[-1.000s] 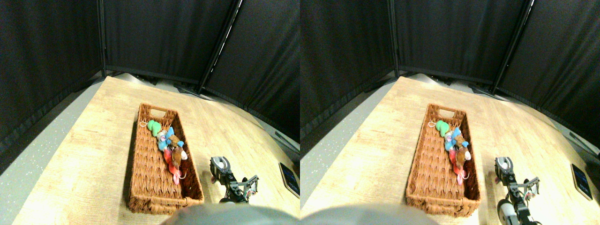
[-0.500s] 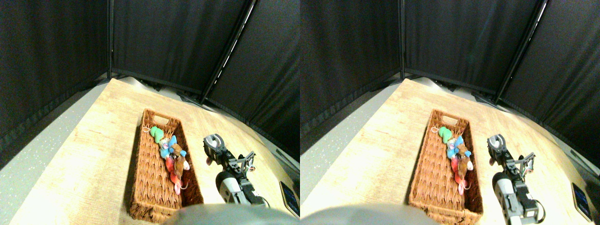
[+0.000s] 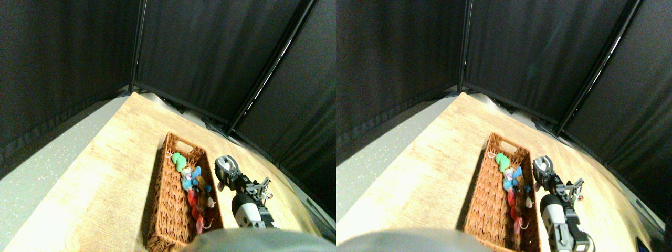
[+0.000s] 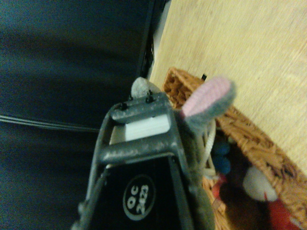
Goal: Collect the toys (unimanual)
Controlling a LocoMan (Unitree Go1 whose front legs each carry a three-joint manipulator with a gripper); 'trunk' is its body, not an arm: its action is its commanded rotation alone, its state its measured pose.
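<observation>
A brown wicker basket (image 3: 159,181) lies lengthwise on the wooden table. Several toys sit in a row along its right side: a green one (image 3: 178,160) farthest, then blue (image 3: 190,177), brown (image 3: 202,186) and red (image 3: 195,202). My right gripper (image 3: 224,167) hangs just outside the basket's right rim, level with the blue toy. In the wrist view the gripper (image 4: 156,109) is shut on a grey toy mouse (image 4: 194,125) with a pink ear, which pokes out beside the jaw over the basket (image 4: 249,139). A white string lies in the basket's far end.
Black curtain panels (image 3: 210,52) on dark poles close off the table's far and right sides. Grey speckled floor (image 3: 47,152) runs along the left of the table (image 3: 105,173). My white and black arm (image 3: 247,212) rises from the lower right.
The camera has tilted, shifting the whole picture. Relative to the basket, my gripper with the grey toy has moved from beside the near end up to the right rim by its middle.
</observation>
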